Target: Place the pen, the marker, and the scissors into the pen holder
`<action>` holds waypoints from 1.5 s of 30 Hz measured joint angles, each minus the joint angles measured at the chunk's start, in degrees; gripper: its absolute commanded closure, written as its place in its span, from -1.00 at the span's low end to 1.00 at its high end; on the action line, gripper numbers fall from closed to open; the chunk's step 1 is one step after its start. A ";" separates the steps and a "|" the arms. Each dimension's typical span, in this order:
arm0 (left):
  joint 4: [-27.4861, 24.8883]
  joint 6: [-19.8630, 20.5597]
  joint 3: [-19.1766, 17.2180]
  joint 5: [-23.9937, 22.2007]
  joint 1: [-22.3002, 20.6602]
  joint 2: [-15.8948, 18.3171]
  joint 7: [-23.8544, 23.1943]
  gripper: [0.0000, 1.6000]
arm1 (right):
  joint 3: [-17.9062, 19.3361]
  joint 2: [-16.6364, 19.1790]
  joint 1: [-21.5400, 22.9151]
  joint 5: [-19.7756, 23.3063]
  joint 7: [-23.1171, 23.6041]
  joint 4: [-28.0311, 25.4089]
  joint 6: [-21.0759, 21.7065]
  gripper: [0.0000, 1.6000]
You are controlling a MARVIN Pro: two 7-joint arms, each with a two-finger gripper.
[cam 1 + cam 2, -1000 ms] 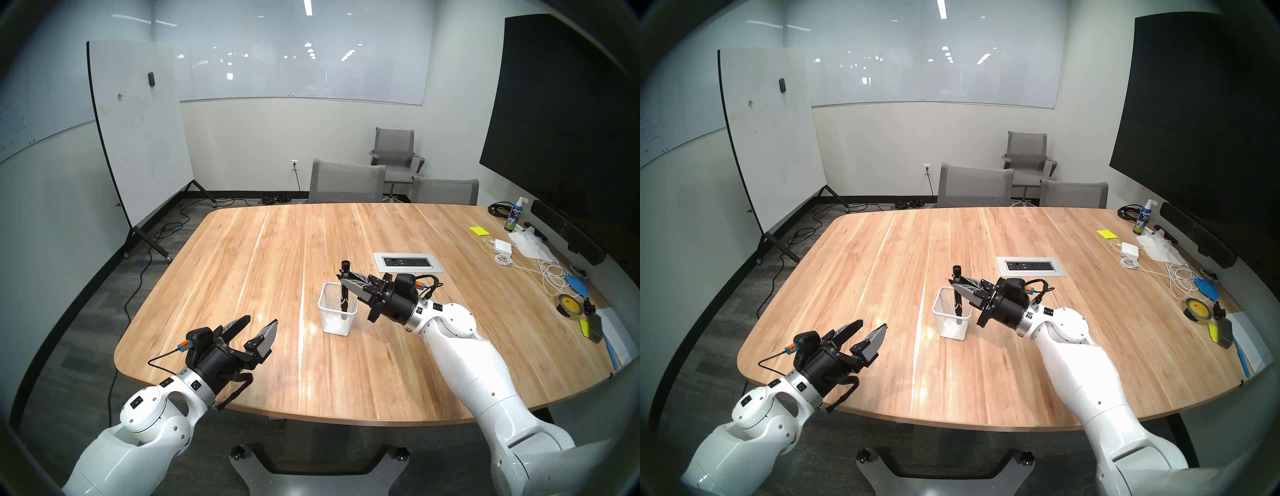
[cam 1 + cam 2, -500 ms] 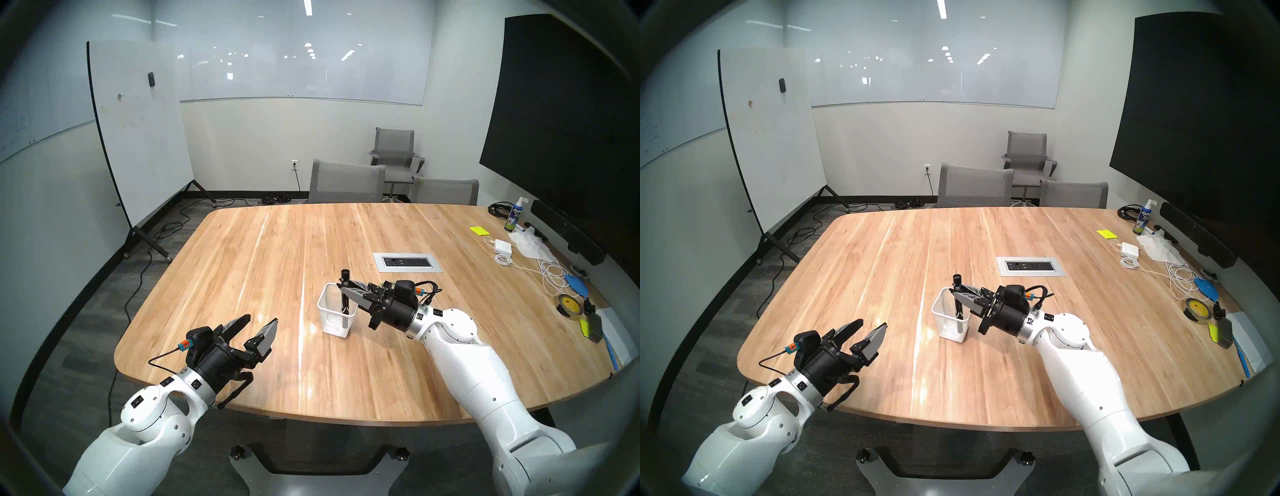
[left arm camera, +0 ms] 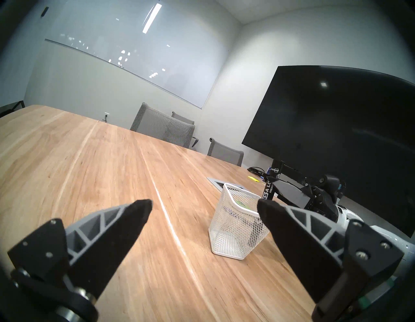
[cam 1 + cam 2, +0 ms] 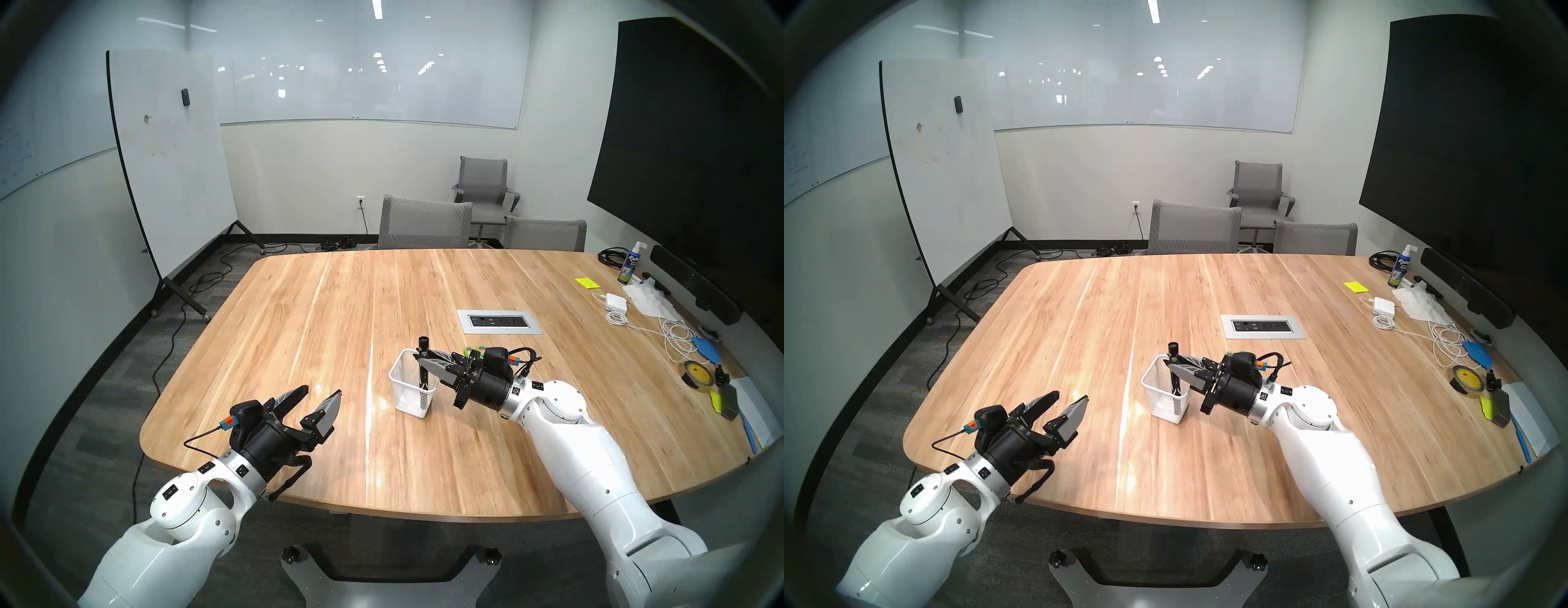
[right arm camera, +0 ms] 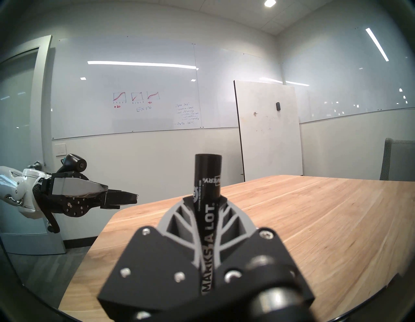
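i see my right gripper [image 4: 424, 361], pinching the thick black white-lettered marker [image 4: 423, 361], has sunk a little so its lower end sits deeper inside the white wire-mesh pen holder [image 4: 407, 397], nearly ready to release, while my left gripper [image 4: 316, 397] hangs spread.

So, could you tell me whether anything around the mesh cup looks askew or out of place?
No: the mesh cup is upright, just by the right gripper, which is shut on the black marker standing in it. The marker is not levering the cup over.
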 measured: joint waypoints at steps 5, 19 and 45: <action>0.15 0.00 0.19 -0.03 -0.20 -0.09 -0.09 -1.00 | -0.11 0.24 0.00 -0.24 0.29 -0.16 1.00 1.00; 0.62 0.00 0.42 -0.27 -0.68 -0.34 -0.21 -1.00 | -0.45 0.24 0.12 -1.35 -0.18 -0.57 1.80 -1.00; -2.22 3.17 4.07 4.83 -2.22 -1.15 6.48 -1.00 | 5.51 1.29 -3.35 2.23 2.14 -5.34 -1.37 -1.00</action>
